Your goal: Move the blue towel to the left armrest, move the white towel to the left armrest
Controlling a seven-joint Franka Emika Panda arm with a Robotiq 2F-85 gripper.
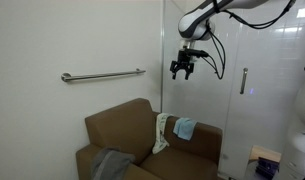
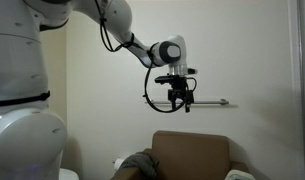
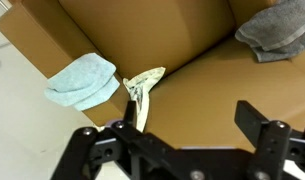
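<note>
Brown armchair (image 1: 122,128) fills the low part of the scene; my arm hangs well above it. Grey towel (image 3: 277,30) lies at the far side of the seat, not my concern. Blue towel (image 3: 82,80) sits bunched on top of one armrest, by the backrest. White towel (image 3: 142,85) droops just beside it, down the armrest's inner face. Both look light, limp and grippy; I expect them to sag and trail, so I'd pinch a raised fold near the middle of each bunch, blue first. Gripper (image 3: 177,135) is spread wide, holding nothing.
</note>
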